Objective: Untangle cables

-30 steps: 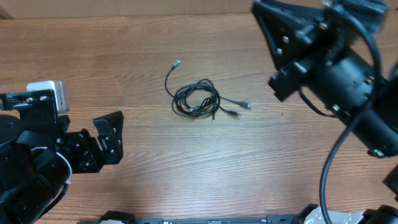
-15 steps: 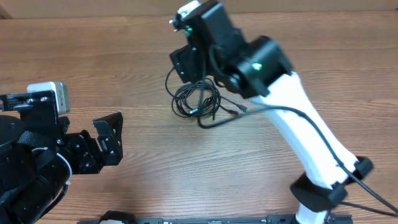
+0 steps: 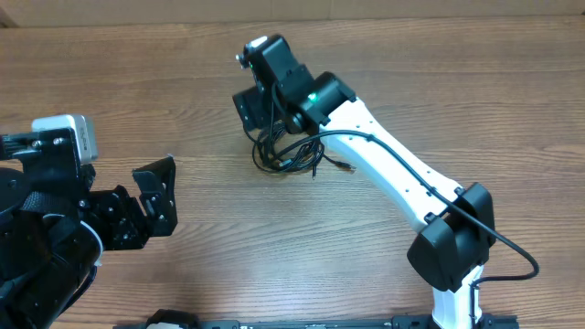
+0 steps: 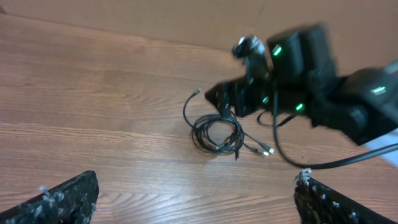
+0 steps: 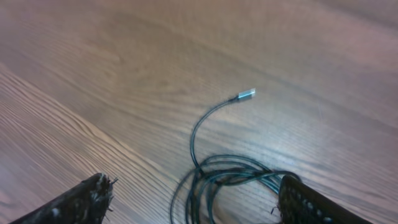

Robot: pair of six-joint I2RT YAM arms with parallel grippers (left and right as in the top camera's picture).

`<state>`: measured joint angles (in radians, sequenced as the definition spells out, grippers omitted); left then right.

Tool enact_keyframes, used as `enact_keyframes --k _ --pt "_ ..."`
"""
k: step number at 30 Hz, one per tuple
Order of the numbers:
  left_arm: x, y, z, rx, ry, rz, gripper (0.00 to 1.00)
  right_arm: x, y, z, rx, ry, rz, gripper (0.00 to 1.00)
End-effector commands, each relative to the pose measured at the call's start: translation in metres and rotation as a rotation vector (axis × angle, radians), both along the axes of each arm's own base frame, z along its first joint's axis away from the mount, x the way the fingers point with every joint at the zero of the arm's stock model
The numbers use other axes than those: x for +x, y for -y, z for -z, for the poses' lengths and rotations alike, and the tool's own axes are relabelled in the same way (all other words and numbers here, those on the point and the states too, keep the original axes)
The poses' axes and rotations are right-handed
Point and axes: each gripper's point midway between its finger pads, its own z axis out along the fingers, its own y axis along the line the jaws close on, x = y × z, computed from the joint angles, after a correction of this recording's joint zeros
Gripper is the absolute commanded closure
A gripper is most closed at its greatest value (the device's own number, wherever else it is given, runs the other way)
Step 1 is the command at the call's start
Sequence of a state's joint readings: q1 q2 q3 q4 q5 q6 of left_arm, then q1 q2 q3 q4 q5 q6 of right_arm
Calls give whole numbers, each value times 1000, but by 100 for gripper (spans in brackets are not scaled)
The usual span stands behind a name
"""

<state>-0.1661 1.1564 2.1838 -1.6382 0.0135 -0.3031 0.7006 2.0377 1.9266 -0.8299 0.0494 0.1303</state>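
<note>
The cables (image 5: 227, 169) run off the right wrist view's bottom edge (coil only half seen).

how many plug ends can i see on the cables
3 clear: one plug end on the loose strand up-left of the cables, two more close together right of the coil. A fourth may be hidden in the coil.

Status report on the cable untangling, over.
Left pincer open, empty. Right pincer open, above thin black cords, tangled bundle on wooden table. Nothing in the way.
</note>
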Motion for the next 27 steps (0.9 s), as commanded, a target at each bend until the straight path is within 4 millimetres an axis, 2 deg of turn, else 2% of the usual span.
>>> enact_keyframes --k 1,4,6,11,14,17,19,22,27 --pt "1 -4 -1 28 11 -7 0 0 6 36 -1 -45 25 10" --pt "1 -4 -1 28 11 -7 0 11 16 53 33 -54 93 2" --pt "1 -4 -1 28 10 -6 0 26 27 59 89 -74 193 0" --pt "-2 -4 2 31 -8 -6 0 59 74 76 319 -247 640 3" --pt "-2 -4 3 31 -11 -6 0 70 96 87 461 -354 910 5" --pt "-3 -4 3 32 -12 -7 0 73 94 86 556 -403 1019 2" --pt "-3 -4 4 32 -15 -7 0 73 86 83 610 -418 1060 0" --pt "-4 -5 6 34 -23 -6 0 74 79 80 660 -377 1156 0" --pt "-5 -5 7 35 -29 -6 0 54 79 94 717 -467 1389 0"
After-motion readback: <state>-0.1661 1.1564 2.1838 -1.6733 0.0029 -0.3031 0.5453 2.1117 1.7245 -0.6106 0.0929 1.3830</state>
